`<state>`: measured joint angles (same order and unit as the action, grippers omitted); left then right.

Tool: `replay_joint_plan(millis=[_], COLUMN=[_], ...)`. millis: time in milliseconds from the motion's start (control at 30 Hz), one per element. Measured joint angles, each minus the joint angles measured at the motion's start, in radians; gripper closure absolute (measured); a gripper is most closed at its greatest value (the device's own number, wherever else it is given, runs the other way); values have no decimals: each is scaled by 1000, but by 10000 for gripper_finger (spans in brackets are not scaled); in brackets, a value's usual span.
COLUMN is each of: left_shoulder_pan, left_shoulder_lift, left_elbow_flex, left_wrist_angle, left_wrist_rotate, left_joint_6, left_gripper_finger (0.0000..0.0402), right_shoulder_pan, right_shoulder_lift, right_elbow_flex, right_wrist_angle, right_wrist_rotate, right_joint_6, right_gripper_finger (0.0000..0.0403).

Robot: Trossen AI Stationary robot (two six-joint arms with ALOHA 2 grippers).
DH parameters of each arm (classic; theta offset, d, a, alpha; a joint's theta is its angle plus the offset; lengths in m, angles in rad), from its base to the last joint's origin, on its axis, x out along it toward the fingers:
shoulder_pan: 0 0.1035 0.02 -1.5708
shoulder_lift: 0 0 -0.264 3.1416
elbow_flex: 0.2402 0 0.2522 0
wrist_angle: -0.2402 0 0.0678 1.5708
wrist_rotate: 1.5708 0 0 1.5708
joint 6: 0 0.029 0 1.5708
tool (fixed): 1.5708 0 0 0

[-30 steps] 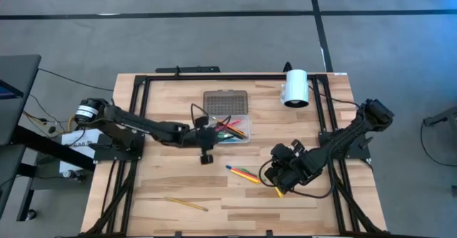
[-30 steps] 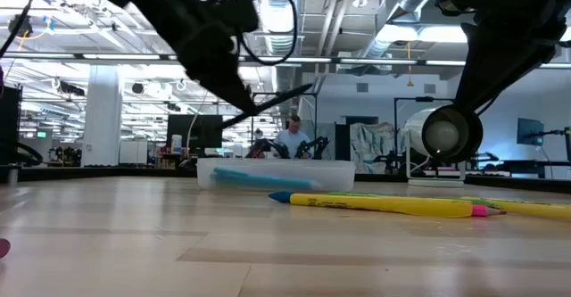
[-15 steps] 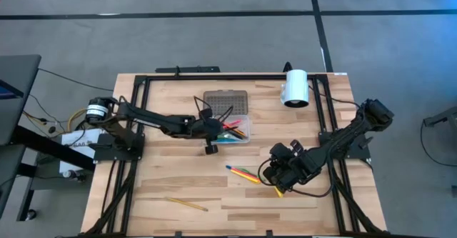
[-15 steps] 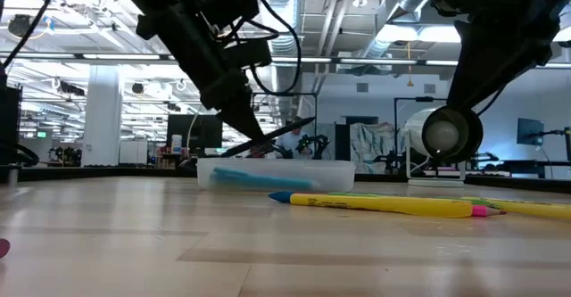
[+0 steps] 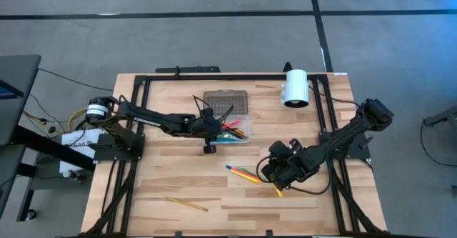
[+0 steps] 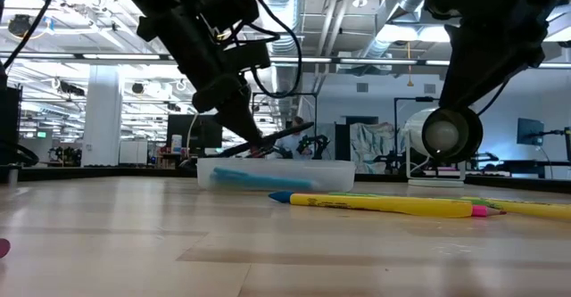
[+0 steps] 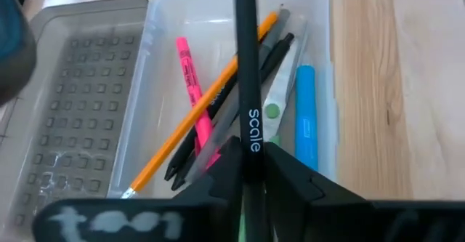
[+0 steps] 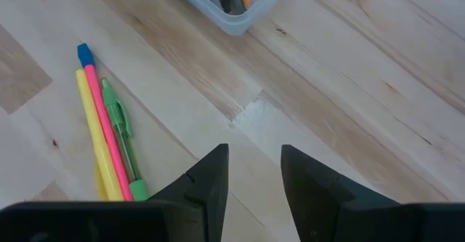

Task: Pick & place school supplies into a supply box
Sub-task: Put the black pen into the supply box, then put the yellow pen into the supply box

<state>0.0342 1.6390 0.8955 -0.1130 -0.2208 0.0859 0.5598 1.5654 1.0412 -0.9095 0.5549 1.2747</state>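
The left gripper (image 7: 251, 171) pinches a black pen (image 7: 247, 75) above the clear box (image 7: 320, 67) (pens already inside); the right gripper (image 8: 254, 173) hovers empty, fingers apart.

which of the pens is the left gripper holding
The black pen printed "scale", standing between the left gripper's fingers above the supply box. The pink, orange and blue ones lie loose inside it.

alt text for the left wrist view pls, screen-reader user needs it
The left gripper holds a black pen printed "scale" between its fingers, above an open clear supply box. Inside lie a pink pen, an orange pencil, a blue pen and dark pens; the grey dotted lid sits beside the box on the wooden table.
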Motion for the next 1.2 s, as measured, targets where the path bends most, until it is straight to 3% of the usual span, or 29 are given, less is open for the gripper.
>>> replay_joint_plan(millis=[400,900,1200], left_shoulder_pan=[0,-8,-56], left_shoulder_lift=[-2,-3,-4], left_elbow_flex=[0,1,144], left_wrist_angle=[-5,-13,-226], left_wrist_rotate=[5,52,63], left_joint_6=[-25,-67,-14], left_gripper_finger=[282,278,278], right_shoulder_pan=[0,0,17], right_shoulder_lift=[0,0,0], right_elbow_flex=[0,0,0], right_wrist_angle=[11,30,32], right_wrist_rotate=[5,2,-34], right_joint_6=[0,0,0], right_gripper_finger=[283,283,283])
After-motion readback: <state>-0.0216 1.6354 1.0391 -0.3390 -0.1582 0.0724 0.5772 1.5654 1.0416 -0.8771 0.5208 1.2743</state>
